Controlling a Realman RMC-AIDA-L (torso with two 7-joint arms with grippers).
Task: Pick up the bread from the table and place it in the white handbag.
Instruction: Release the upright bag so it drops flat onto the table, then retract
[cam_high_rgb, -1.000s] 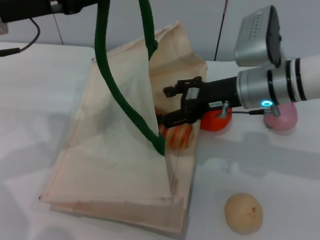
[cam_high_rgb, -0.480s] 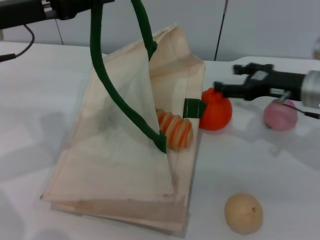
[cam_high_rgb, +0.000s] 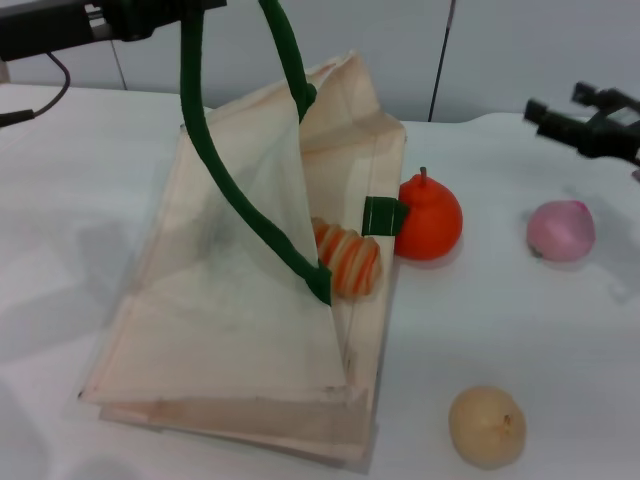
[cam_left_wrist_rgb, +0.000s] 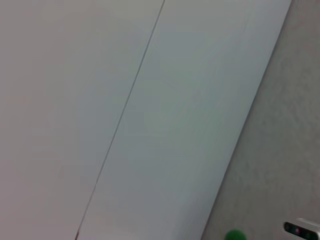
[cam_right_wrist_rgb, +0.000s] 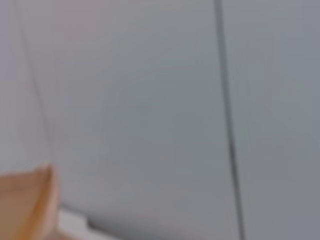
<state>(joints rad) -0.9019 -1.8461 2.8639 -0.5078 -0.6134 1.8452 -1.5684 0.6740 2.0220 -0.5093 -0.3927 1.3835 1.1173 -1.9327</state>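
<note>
The white handbag (cam_high_rgb: 240, 300) lies on the table with its upper side lifted into a tent. Its dark green handle (cam_high_rgb: 215, 170) runs up to my left gripper (cam_high_rgb: 160, 12) at the top left, which is shut on it. The bread (cam_high_rgb: 350, 262), striped orange and cream, lies inside the bag's open mouth on the lower fabric. My right gripper (cam_high_rgb: 563, 104) is open and empty at the far right, above the table and well away from the bag. A corner of the cream bag (cam_right_wrist_rgb: 25, 205) shows in the right wrist view.
An orange fruit (cam_high_rgb: 430, 218) sits right beside the bag's mouth. A pink round object (cam_high_rgb: 560, 230) lies below the right gripper. A tan ball (cam_high_rgb: 487, 427) sits near the front edge. The left wrist view shows mostly wall.
My right gripper has let go of the bread in the bag's mouth and has drawn back to the far right, open. The left gripper still holds the handle up.
</note>
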